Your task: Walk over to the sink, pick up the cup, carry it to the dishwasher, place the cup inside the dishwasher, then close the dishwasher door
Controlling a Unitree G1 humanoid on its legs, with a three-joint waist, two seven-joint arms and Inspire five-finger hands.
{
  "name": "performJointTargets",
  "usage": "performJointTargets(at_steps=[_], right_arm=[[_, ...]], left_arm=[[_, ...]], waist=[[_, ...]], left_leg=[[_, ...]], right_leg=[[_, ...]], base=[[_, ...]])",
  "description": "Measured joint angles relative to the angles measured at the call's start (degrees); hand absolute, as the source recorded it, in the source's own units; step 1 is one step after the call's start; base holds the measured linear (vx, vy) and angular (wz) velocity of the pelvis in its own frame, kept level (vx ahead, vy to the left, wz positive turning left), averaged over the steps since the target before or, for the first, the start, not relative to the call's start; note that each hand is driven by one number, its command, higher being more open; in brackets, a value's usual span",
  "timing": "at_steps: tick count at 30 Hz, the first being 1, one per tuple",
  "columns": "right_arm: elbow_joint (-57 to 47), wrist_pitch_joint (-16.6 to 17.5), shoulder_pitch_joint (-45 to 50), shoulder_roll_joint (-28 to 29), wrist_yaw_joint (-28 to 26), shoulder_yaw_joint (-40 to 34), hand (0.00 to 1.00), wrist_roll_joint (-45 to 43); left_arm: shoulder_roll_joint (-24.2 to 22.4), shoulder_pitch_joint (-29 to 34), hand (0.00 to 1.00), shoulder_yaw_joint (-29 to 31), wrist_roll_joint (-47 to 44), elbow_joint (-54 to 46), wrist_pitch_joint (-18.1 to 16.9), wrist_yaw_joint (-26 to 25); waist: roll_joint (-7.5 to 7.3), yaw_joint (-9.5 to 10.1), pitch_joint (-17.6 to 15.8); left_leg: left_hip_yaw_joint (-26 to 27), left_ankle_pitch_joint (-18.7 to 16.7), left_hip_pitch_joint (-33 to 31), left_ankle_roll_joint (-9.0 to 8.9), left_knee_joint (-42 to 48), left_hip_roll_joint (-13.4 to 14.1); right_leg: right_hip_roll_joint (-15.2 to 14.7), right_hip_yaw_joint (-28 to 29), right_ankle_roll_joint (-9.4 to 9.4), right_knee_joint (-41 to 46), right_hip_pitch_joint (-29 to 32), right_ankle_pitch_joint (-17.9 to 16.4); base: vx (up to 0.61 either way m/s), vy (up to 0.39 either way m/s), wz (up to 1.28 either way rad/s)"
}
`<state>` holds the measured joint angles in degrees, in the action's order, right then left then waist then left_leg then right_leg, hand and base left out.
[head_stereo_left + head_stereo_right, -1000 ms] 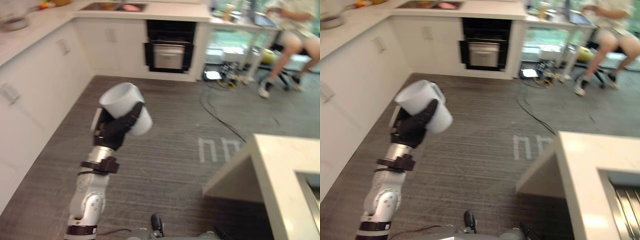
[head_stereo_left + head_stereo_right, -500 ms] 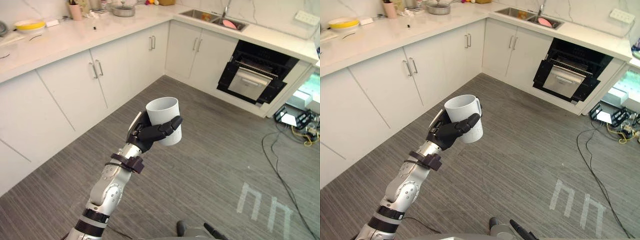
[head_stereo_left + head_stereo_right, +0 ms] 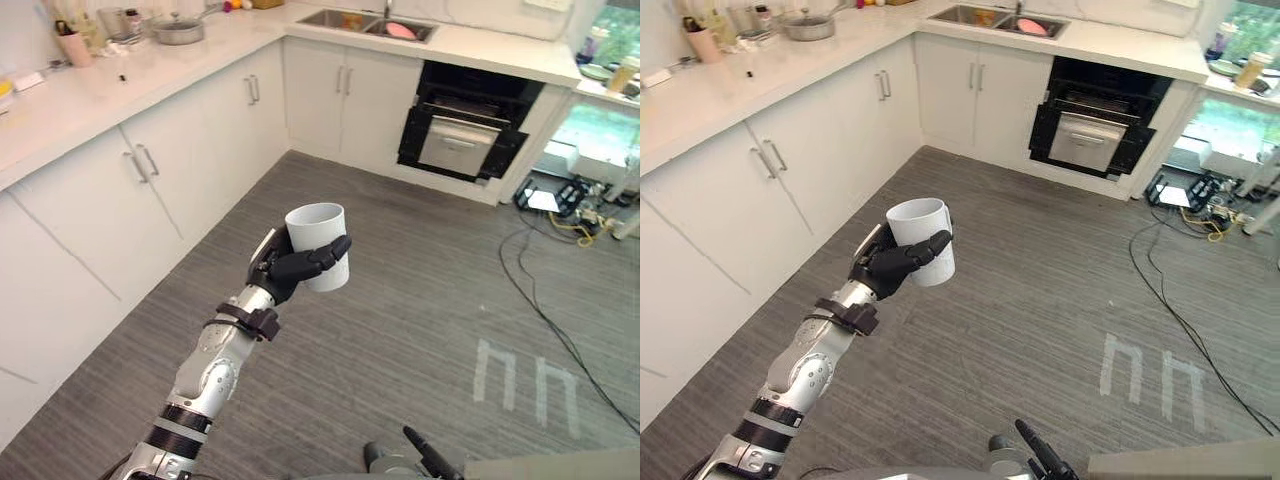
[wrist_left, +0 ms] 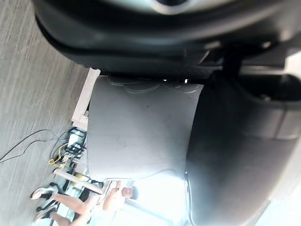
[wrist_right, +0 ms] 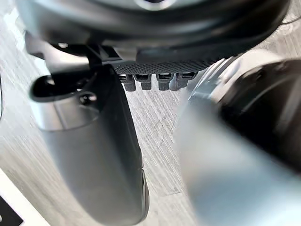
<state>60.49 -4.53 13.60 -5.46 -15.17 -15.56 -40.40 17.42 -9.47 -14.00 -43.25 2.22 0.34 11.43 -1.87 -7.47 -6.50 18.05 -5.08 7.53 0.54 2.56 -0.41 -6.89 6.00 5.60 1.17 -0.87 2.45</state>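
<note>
Cup [image 3: 315, 226] (seemingly empty) upright in fingers [image 3: 318, 258] of left hand [image 3: 272, 273].

Silver-grey L arm [image 3: 208, 372], blk wrist clamp [image 3: 246, 320]; dark robot hand [image 3: 281, 270].

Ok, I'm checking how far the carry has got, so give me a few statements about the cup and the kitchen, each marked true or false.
1. The left hand has its fingers curled round the white cup. True.
2. The cup hangs with its mouth facing down. False: it is upright, with its mouth up.
3. The cup already sits inside the dishwasher. False: it is held above the grey floor, well short of the dishwasher.
4. Cables lie on the floor on the robot's right side. True.
</note>
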Motion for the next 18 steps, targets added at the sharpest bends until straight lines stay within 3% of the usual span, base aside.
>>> performJointTargets(at_steps=[5, 6, 12, 15, 17, 18], right_arm=[[0.1, 1.0, 1.3, -0.1, 0.9, 0.4, 1.00, 0.0], [1.9, -0.1, 0.1, -2.5, 3.8, 4.7, 1.00, 0.0], [2.0, -0.2, 0.3, -2.4, 3.7, 4.7, 1.00, 0.0], [2.2, -0.2, 0.5, -2.4, 3.4, 4.5, 1.00, 0.1], [2.3, -0.2, 0.5, -2.2, 3.0, 4.2, 1.00, 2.0], [2.3, -0.2, 0.4, -1.7, 2.9, 2.7, 1.00, 4.8]], left_arm=[[-1.3, 0.4, 0.00, -1.5, 0.0, 0.8, -0.9, -0.2], [-0.5, 0.9, 0.00, -2.3, 0.0, 0.5, -0.8, -1.1], [-0.9, 2.4, 0.00, -2.0, 0.0, 0.4, -0.9, -1.3], [-4.2, 7.7, 0.00, 1.2, 0.0, 0.7, -1.0, -3.2], [-6.3, 10.2, 0.00, 3.7, 0.0, 1.9, -1.4, -5.5], [-7.9, 11.2, 0.00, 5.5, 0.5, 3.3, -2.1, -7.3]], waist=[[1.61, -0.86, 1.0], [2.83, -0.77, 2.7], [2.46, -0.78, 2.8], [2.37, -0.71, 3.0], [2.40, -0.09, 3.0], [2.41, 0.74, 3.0]], left_leg=[[0.0, 0.1, 1.2, -0.38, -1.2, 0.9], [-0.5, 0.6, 2.2, -1.29, -2.2, 1.8], [-0.5, 0.6, 2.1, -1.38, -2.2, 1.8], [-0.5, 0.4, 2.0, -1.60, -2.1, 2.0], [-0.5, 0.2, 2.1, -1.82, -2.0, 2.4], [-0.3, -0.3, 2.1, -1.84, -1.7, 2.8]], right_leg=[[0.9, -0.1, -0.41, -0.7, -0.8, 0.4], [1.6, -1.3, -0.31, -4.7, -3.6, 2.0], [1.7, -1.3, -0.39, -5.1, -3.6, 2.1], [1.9, -1.6, -0.52, -6.2, -3.8, 2.5], [2.1, -4.4, -0.78, -6.2, -3.7, 2.6], [1.6, -8.2, -1.89, -5.3, -3.4, 1.8]], base=[[-0.04, -0.059, -0.04], [-0.02, -0.030, 0.01], [0.00, 0.000, 0.00], [0.00, 0.000, 0.00], [-0.02, -0.062, -0.02], [-0.02, -0.066, -0.05]])
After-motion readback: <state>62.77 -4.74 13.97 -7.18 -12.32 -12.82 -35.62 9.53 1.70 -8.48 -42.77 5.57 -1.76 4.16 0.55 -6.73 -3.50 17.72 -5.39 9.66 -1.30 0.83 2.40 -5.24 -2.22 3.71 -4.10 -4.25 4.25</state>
